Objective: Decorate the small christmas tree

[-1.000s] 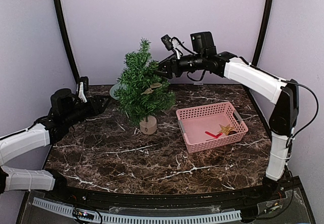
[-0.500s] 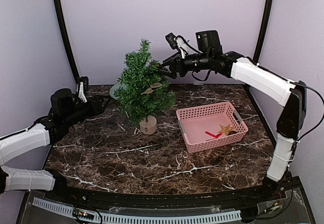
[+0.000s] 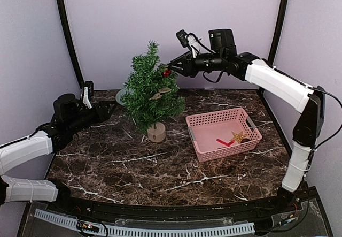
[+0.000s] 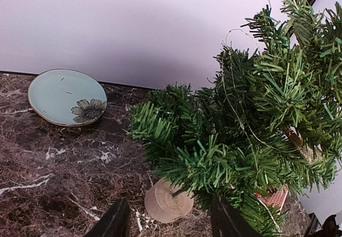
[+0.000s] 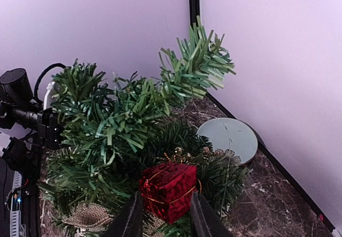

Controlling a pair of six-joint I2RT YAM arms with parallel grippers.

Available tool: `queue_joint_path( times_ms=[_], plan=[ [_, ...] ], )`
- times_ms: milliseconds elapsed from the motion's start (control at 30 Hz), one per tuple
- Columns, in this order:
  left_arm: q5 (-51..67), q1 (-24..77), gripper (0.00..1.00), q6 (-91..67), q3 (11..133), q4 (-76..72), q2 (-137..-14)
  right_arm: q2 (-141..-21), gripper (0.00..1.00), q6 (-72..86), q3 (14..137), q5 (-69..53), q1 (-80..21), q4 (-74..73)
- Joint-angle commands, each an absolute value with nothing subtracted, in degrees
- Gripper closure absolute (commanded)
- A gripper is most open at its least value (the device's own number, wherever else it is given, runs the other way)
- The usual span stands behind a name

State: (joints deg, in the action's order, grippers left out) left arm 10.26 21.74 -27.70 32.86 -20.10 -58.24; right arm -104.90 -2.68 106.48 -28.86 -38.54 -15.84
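The small christmas tree (image 3: pixel 150 95) stands on its tan base (image 3: pixel 156 132) at the table's back left. A burlap ornament (image 3: pixel 160 92) hangs on its right side. My right gripper (image 3: pixel 172 67) reaches into the upper right branches, its fingers part open just short of a red gift box ornament (image 5: pixel 168 189) with gold cord, which also shows in the top view (image 3: pixel 166 72). My left gripper (image 3: pixel 109 108) hovers low, left of the tree, open and empty. In its wrist view the base (image 4: pixel 168 202) lies just beyond the spread fingers (image 4: pixel 115 223).
A pink basket (image 3: pixel 214 120) sits right of the tree, holding a gold star (image 3: pixel 239 137) and a red piece (image 3: pixel 223 142). A pale blue flowered plate (image 4: pixel 67 97) lies behind the tree by the back wall. Dark frame poles stand at both back corners.
My right gripper has lifted and drawn back a little from the tree's right side, and its jaws have narrowed. The red gift box now shows at its tips. The left arm has not moved.
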Motion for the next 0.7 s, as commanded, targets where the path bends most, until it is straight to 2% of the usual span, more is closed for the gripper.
queue_joint_path(
  times_ms=[0,333,433,667],
  plan=[
    [10.37,21.45,0.47,-27.51,32.89,-21.66,-57.85,-107.85,0.7,-1.88,109.25,-30.0,-38.89,-14.99],
    [10.16,21.45,0.47,-27.08,32.53,-21.51,-57.79,-111.35,0.73,-1.54,111.36,-31.56,-39.04,-16.42],
    [10.12,21.45,0.47,-27.07,32.52,-21.53,-57.94,-109.76,0.69,-1.73,111.02,-30.94,-39.02,-16.67],
    [10.47,21.45,0.46,-27.25,32.77,-21.66,-58.27,-101.82,0.53,-3.36,106.28,-26.21,-38.89,-18.69]
  ],
)
